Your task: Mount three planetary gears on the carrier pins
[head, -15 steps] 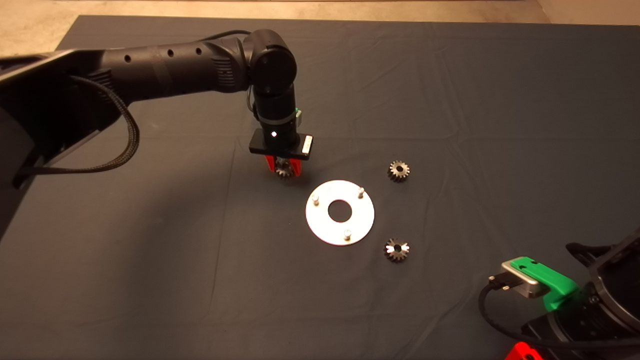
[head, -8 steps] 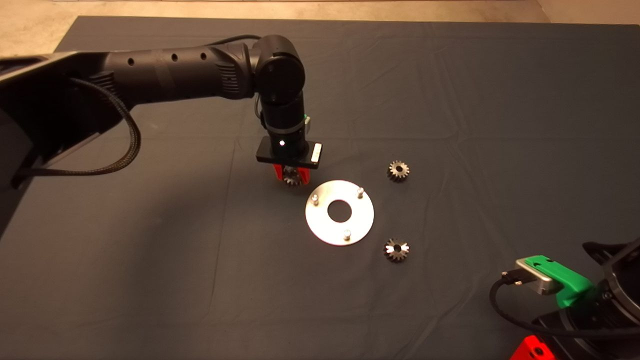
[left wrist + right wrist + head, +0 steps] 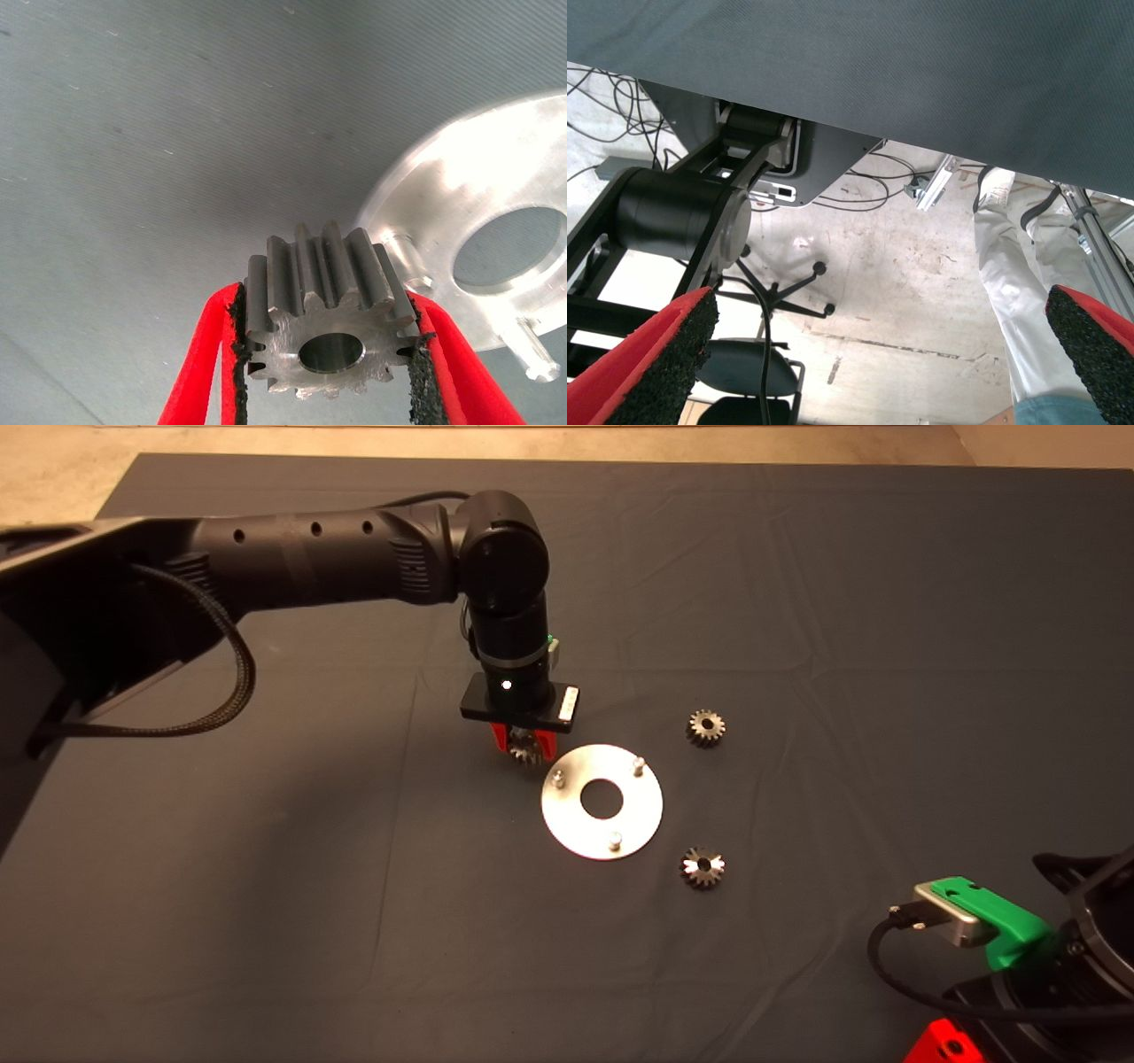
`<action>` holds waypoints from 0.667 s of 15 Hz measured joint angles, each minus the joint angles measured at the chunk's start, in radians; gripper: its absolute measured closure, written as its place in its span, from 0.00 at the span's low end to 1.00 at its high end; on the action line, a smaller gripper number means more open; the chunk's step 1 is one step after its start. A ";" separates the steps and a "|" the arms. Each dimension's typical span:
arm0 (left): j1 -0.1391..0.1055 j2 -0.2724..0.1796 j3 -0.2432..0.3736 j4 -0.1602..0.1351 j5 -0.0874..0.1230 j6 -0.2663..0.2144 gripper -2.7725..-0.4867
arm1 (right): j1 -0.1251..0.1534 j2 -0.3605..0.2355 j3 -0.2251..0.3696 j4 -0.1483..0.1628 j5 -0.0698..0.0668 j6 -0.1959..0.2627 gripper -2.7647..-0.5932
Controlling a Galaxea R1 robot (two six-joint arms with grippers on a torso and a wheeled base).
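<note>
Gripping a gear, left hand half hides it.

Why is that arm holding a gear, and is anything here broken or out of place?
Nothing stands out. The left gripper holds one gear beside the plate; its three pins are bare. Two more gears lie on the mat, undamaged.
</note>
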 joint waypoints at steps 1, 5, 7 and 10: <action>0.000 0.004 0.009 0.000 0.000 0.000 0.85 | 0.000 0.000 0.000 0.000 0.000 0.000 0.00; 0.002 0.015 0.019 -0.001 -0.006 -0.001 0.85 | 0.000 0.000 0.000 0.000 0.000 0.000 0.00; 0.003 0.021 0.019 -0.001 -0.005 -0.001 0.85 | 0.000 0.001 0.000 0.000 0.000 0.000 0.00; 0.010 0.026 0.025 -0.001 -0.007 -0.001 0.85 | 0.000 0.004 0.000 0.000 0.001 0.000 0.00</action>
